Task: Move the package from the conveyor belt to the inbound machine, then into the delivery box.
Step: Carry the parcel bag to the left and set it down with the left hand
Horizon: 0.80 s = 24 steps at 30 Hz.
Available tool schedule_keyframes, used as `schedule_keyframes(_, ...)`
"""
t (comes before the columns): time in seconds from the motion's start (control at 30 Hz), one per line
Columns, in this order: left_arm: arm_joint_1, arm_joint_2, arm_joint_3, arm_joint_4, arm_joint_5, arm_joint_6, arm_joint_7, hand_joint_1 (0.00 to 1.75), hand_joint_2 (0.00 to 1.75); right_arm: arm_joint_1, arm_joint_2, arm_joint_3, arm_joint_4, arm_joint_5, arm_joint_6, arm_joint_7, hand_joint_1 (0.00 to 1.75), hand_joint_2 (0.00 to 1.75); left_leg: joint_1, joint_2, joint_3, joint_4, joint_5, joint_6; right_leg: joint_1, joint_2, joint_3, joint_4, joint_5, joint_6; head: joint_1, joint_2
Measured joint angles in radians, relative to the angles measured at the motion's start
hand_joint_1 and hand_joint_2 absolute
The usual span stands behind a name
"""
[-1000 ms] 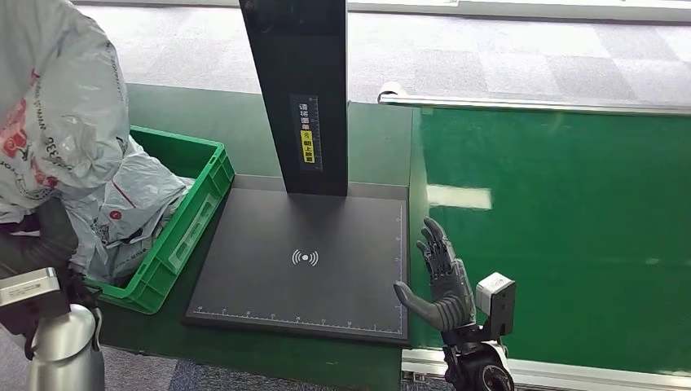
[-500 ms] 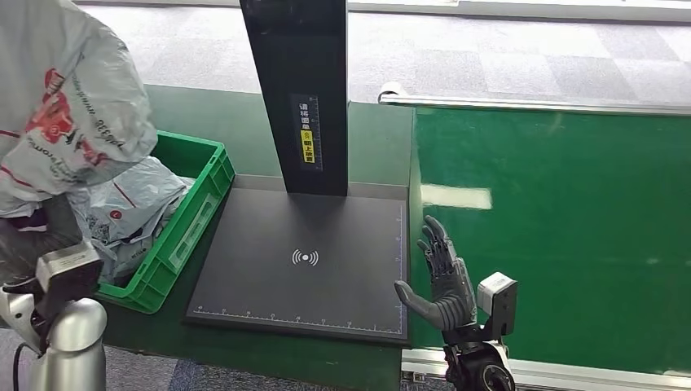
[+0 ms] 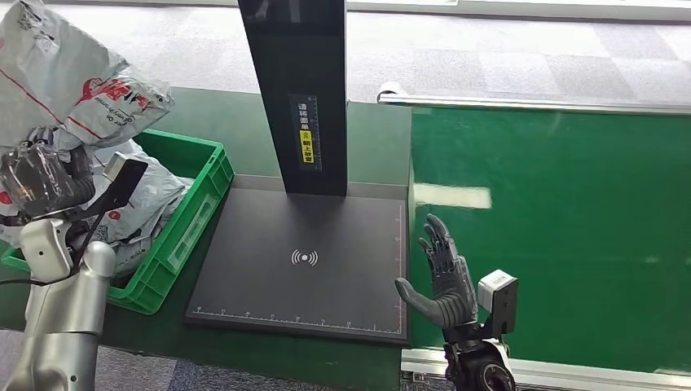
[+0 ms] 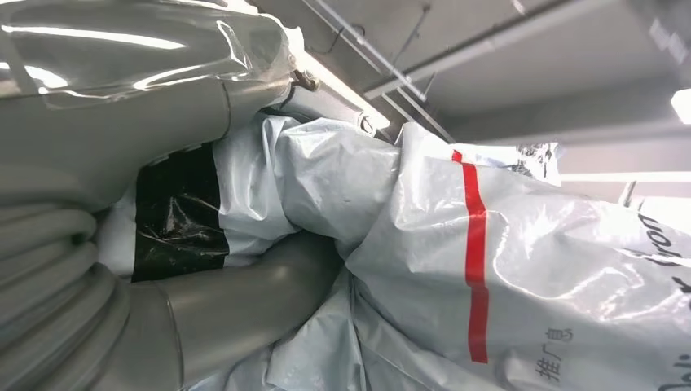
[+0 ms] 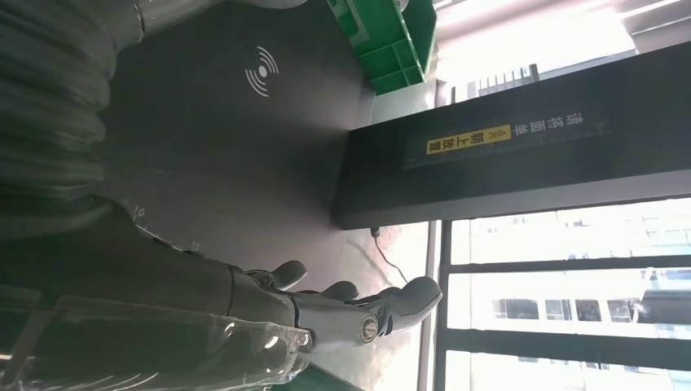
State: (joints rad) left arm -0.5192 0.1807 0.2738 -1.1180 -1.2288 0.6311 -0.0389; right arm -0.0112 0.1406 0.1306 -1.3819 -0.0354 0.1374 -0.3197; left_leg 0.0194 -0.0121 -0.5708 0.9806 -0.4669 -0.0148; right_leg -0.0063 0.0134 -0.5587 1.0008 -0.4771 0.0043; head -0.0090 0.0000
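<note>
My left hand (image 3: pixel 45 175) holds a white plastic package (image 3: pixel 69 77) with red markings, raised above the green delivery box (image 3: pixel 191 216) at the left. In the left wrist view the package (image 4: pixel 489 277) is pressed between my thumb (image 4: pixel 244 301) and the rest of my left hand (image 4: pixel 163 106). The black inbound machine plate (image 3: pixel 301 261) with its wave symbol lies bare in the middle, under its black column (image 3: pixel 297 90). My right hand (image 3: pixel 444 281) stands open, fingers spread, at the plate's right front corner beside the green conveyor belt (image 3: pixel 554 220).
Several grey and white bags (image 3: pixel 134 208) lie in the green box. A metal rail (image 3: pixel 530 104) runs along the belt's far edge. Grey carpet floor lies beyond. The right wrist view shows the plate's symbol (image 5: pixel 262 72) and the column's yellow label (image 5: pixel 468 140).
My left arm has swung down and over the green box, carrying the package lower and turning it. My right hand has stayed in place.
</note>
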Motion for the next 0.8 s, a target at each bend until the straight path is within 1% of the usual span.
schedule_keyframes(0.1, -0.033, 0.020, 0.007, 0.084, 0.004, 0.000, -0.007, 1.75, 1.75, 0.000, -0.001, -0.001, -0.005, -0.001, -0.002, 0.002, 0.00, 1.75, 0.000, 0.000, 0.000, 0.000, 0.000, 0.000, 0.000, 0.000, 0.000, 0.000, 0.000, 0.000, 0.000, 0.000)
schedule_keyframes(0.23, -0.050, 0.028, 0.011, 0.150, -0.024, -0.001, 0.013, 1.75, 1.75, 0.002, -0.001, -0.002, -0.007, 0.000, -0.003, 0.004, 0.00, 1.75, 0.000, 0.000, 0.000, 0.000, 0.000, 0.000, 0.000, 0.000, 0.000, 0.000, 0.000, 0.000, 0.000, 0.000)
schedule_keyframes(0.37, -0.055, 0.033, 0.018, 0.184, -0.054, -0.005, 0.041, 1.75, 1.75, 0.004, 0.000, -0.003, -0.012, 0.004, 0.000, 0.008, 0.00, 1.75, 0.000, 0.000, 0.000, 0.000, 0.000, 0.000, 0.000, 0.000, 0.000, 0.000, 0.000, 0.000, 0.000, 0.000)
schedule_keyframes(0.57, -0.058, 0.037, 0.021, 0.211, -0.060, -0.007, 0.047, 1.75, 1.75, 0.005, 0.000, -0.004, -0.014, 0.004, 0.003, 0.011, 0.00, 1.75, 0.000, 0.000, 0.000, 0.000, 0.000, 0.000, 0.000, 0.000, 0.000, 0.000, 0.000, 0.000, 0.000, 0.000)
schedule_keyframes(0.6, -0.058, 0.037, 0.021, 0.214, -0.060, -0.007, 0.047, 1.64, 1.75, 0.005, 0.000, -0.005, -0.014, 0.004, 0.003, 0.011, 0.00, 1.75, 0.000, 0.000, 0.000, 0.000, 0.000, 0.000, 0.000, 0.000, 0.000, 0.000, 0.000, 0.000, 0.000, 0.000)
schedule_keyframes(0.7, -0.059, 0.037, 0.023, 0.222, -0.056, -0.012, 0.044, 0.33, 1.75, 0.005, 0.001, -0.008, -0.014, 0.005, 0.004, 0.011, 0.00, 1.75, 0.000, 0.000, 0.000, 0.000, 0.000, 0.000, 0.000, 0.000, 0.000, 0.000, 0.000, 0.000, 0.000, 0.000)
schedule_keyframes(0.73, -0.060, 0.037, 0.024, 0.223, -0.048, -0.020, 0.037, 0.00, 1.75, 0.005, 0.001, -0.009, -0.014, 0.006, 0.004, 0.012, 0.00, 1.75, 0.000, 0.000, 0.000, 0.000, 0.000, 0.000, 0.000, 0.000, 0.000, 0.000, 0.000, 0.000, 0.000, 0.000)
schedule_keyframes(0.8, -0.061, 0.036, 0.028, 0.225, -0.007, -0.053, 0.004, 0.00, 1.75, 0.005, 0.001, -0.011, -0.014, 0.009, 0.006, 0.012, 0.00, 1.75, 0.000, 0.000, 0.000, 0.000, 0.000, 0.000, 0.000, 0.000, 0.000, 0.000, 0.000, 0.000, 0.000, 0.000)
